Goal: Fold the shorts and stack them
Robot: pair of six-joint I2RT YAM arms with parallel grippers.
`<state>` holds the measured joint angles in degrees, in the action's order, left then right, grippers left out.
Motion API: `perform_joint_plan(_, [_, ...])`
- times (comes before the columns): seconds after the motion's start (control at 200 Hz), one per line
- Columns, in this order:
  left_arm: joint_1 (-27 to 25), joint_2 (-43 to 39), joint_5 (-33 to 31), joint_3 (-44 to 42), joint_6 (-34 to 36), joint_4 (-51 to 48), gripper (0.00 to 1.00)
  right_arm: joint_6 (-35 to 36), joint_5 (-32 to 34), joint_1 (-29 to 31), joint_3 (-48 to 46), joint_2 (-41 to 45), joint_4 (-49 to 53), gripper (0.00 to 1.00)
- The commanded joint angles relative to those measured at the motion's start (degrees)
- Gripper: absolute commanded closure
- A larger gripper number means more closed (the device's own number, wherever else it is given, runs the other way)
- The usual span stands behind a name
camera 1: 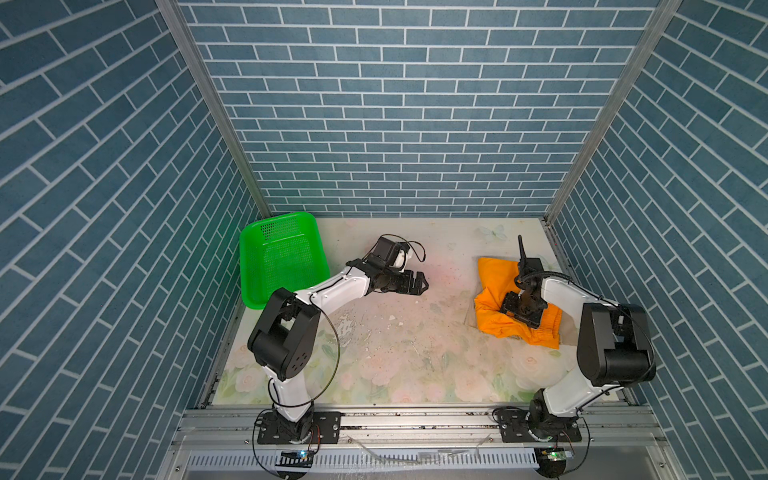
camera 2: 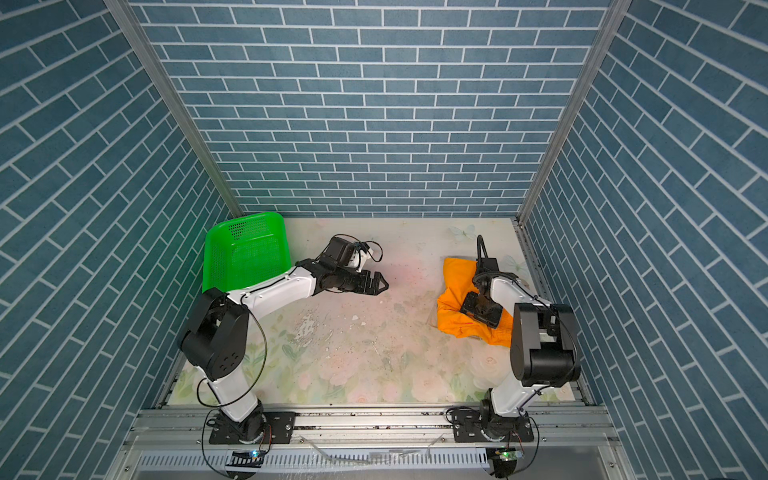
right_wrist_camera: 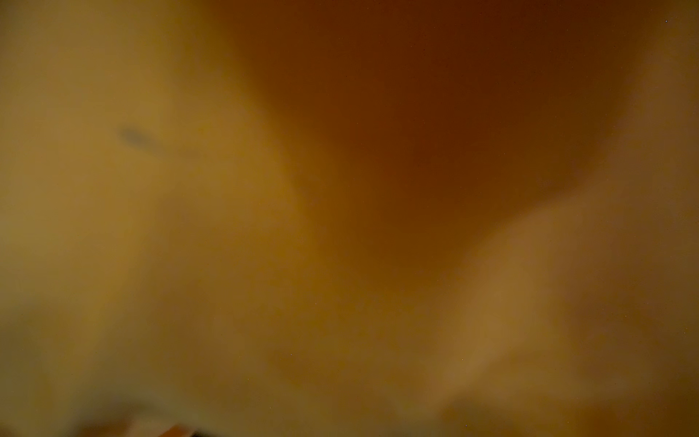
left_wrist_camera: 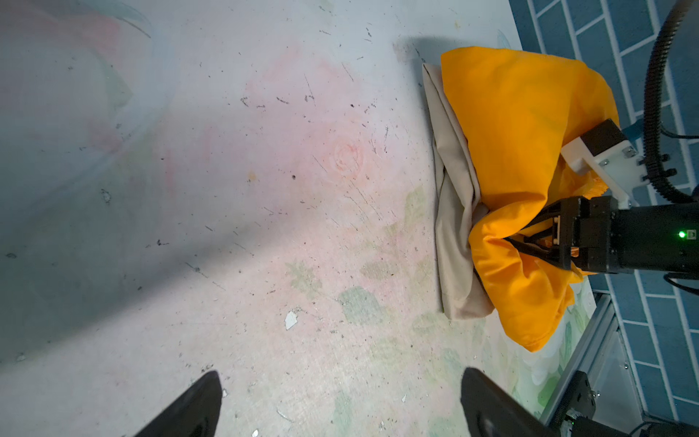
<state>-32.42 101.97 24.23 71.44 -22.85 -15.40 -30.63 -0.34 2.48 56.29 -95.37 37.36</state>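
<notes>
Two shorts lie stacked at the table's [camera 1: 395, 332] 3 o'clock edge: the orange pair [camera 1: 492, 286] [camera 2: 455, 272] [left_wrist_camera: 510, 113] on top, crumpled, and the beige pair [left_wrist_camera: 454, 189] beneath, showing only as a strip along one side in the left wrist view. In both top views the orange pair's long axis runs from about 11 to 5 o'clock, its gathered waistband apparently at the 5 o'clock end. The right gripper [left_wrist_camera: 516, 242] has its tips sunk in an orange fold; I cannot tell whether it is pinching. The left gripper [camera 1: 423, 282] [camera 2: 384, 284], one of two, hangs near mid-table, jaws spread wide, pointing to 3 o'clock, well apart from the stack. One green basket [camera 1: 282, 262] [camera 2: 245, 257] sits at 10 o'clock.
</notes>
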Motion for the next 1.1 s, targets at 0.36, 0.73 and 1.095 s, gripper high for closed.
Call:
perform_joint_plan(0.36, [7.3, -7.8, -1.9, -8.9, -2.4, 2.7, 0.00, 13.9, 9.2, -2.9, 35.6, -26.7, 4.5, 0.27])
perform_joint_plan(0.73, [7.8, -22.2, -28.2, -14.1, 3.0, -2.9, 0.00, 18.2, 5.7, -3.3, 39.1, -17.9, -1.6, 0.22])
perform_joint_plan(1.095, [16.6, -43.0, -67.7, -34.0, 13.3, 5.0, 0.00, 18.0, 12.5, -3.5, -3.9, 25.0, -23.6, 0.12])
